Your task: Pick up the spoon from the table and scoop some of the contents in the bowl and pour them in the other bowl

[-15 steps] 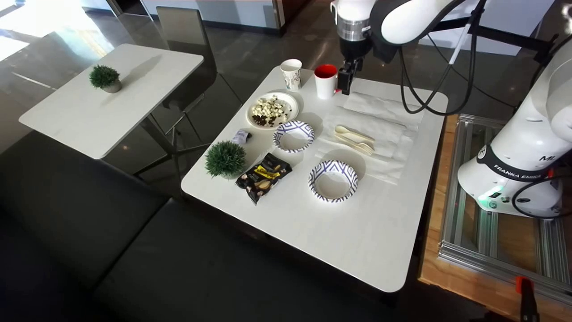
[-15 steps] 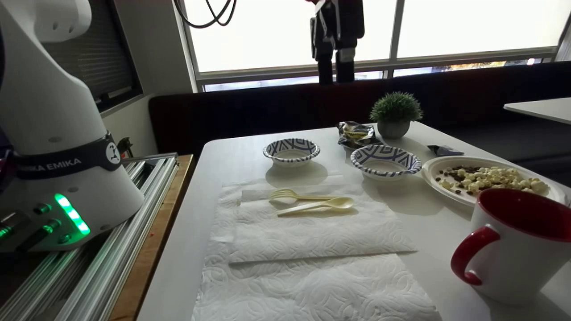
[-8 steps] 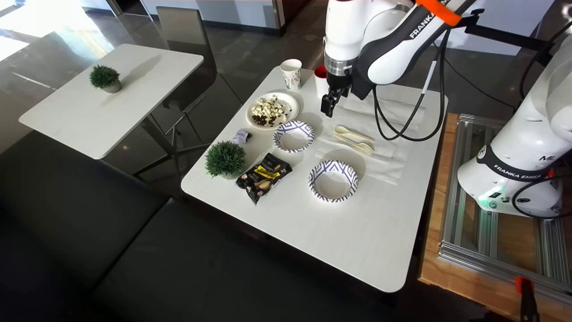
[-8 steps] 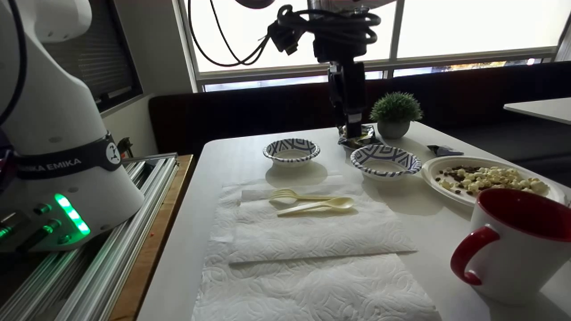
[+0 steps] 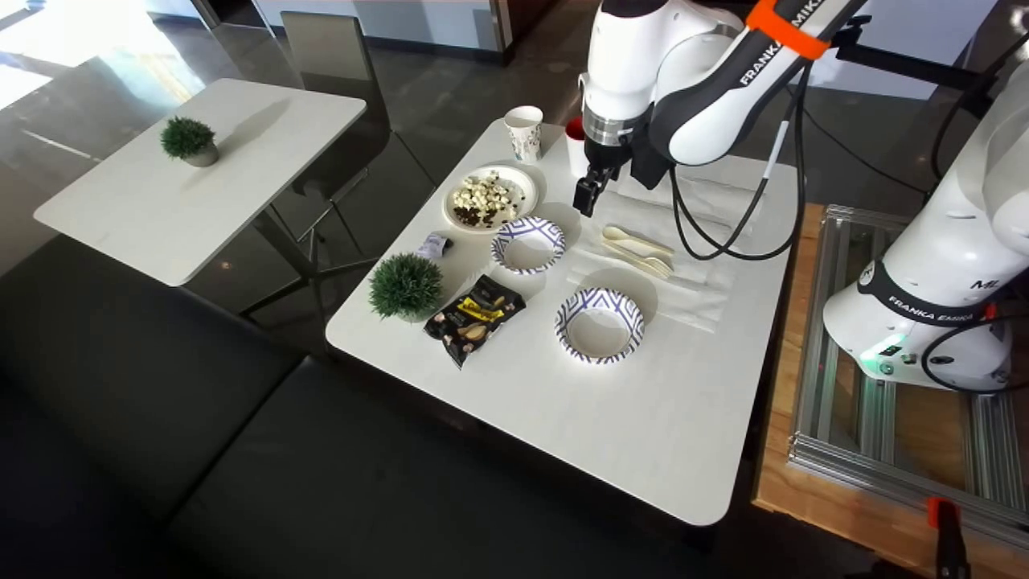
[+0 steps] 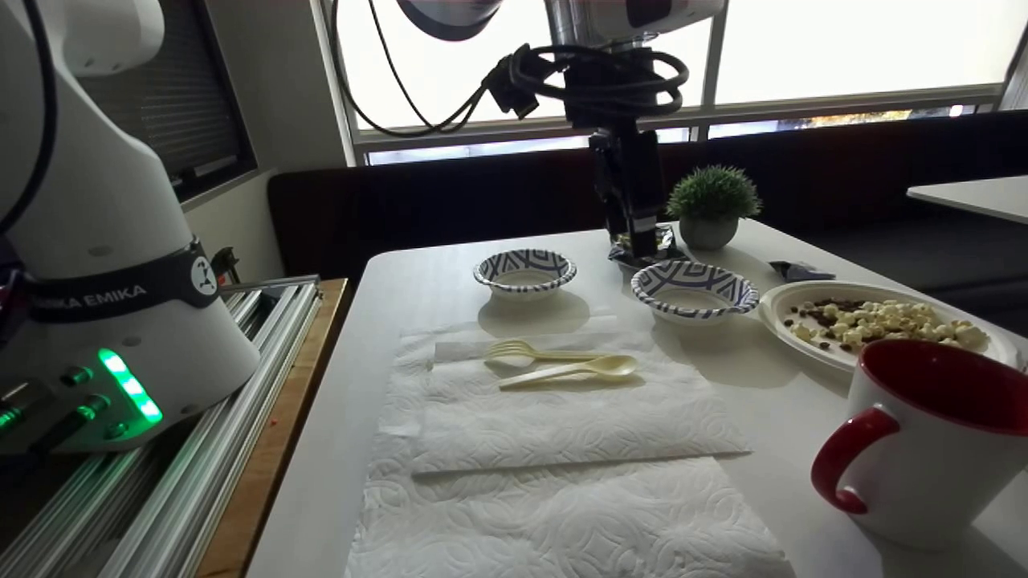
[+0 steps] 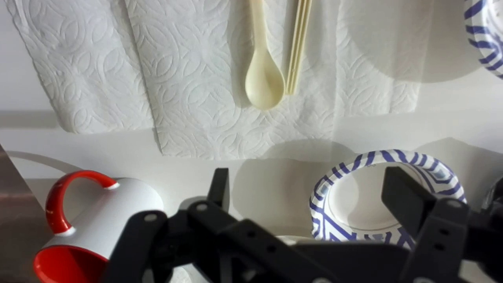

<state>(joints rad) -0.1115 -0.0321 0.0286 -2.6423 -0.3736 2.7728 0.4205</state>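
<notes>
The pale spoon [image 5: 617, 233] lies on paper towels beside a fork in both exterior views [image 6: 613, 366]; its head [image 7: 265, 84] shows ahead of my fingers in the wrist view. The bowl [image 5: 528, 185] is a shallow, plain-rimmed white dish holding the contents [image 5: 485, 199], popcorn and dark bits; they also show here [image 6: 887, 321]. Two deeper white bowls with blue patterns [image 5: 556, 236] [image 5: 632, 315] show no food inside. Which is the other bowl, I cannot tell. My gripper [image 7: 308, 186] is open, in the air between the mug and the nearer patterned bowl, apart from the spoon.
A red-and-white mug [image 6: 936, 466] stands by the dish, with a paper cup [image 5: 525, 134] beside it. The fork [image 6: 554, 353] lies close beside the spoon. A black snack bag [image 5: 476, 318], a small packet [image 5: 434, 245] and a potted plant [image 5: 407, 285] stand along the far side.
My gripper has come down and moved from near the mug toward the patterned bowls and cutlery, and it has turned. Most of this was in the first half second. The objects have not moved.
</notes>
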